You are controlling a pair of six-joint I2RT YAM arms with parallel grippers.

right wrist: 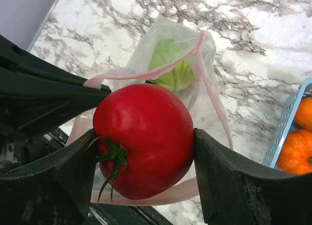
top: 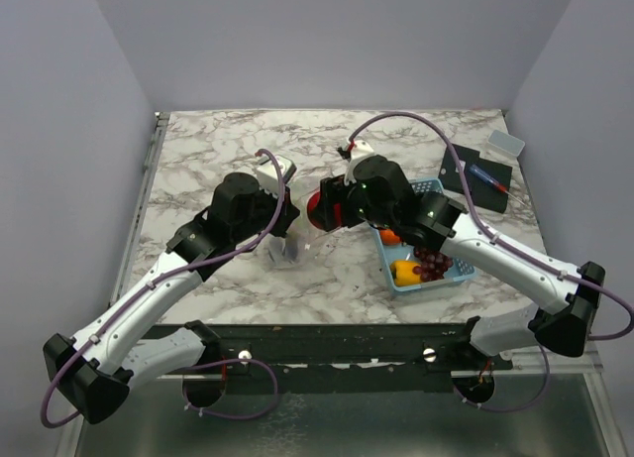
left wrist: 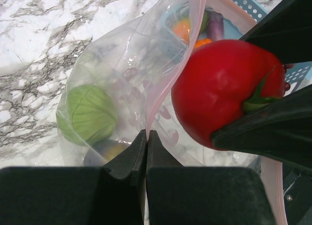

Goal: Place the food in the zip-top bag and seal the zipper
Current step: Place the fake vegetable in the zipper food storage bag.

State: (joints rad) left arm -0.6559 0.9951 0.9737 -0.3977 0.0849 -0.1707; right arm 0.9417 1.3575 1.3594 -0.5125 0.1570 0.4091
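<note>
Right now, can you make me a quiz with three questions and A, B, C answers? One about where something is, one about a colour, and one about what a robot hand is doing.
1. Where is the green cabbage?
A. on a plate
B. inside the zip-top bag
C. in a bowl

2. What colour is the zipper strip along the bag's mouth?
A. black
B. green
C. pinkish-red

3. What is the right gripper doing?
A. clamping a red tomato
B. hanging open and empty
C. pressing a button

Answers:
1 B, the cabbage shows through the clear plastic.
2 C, the strip looks pink in both wrist views.
3 A, it squeezes the tomato from both sides, right at the bag's mouth.
</note>
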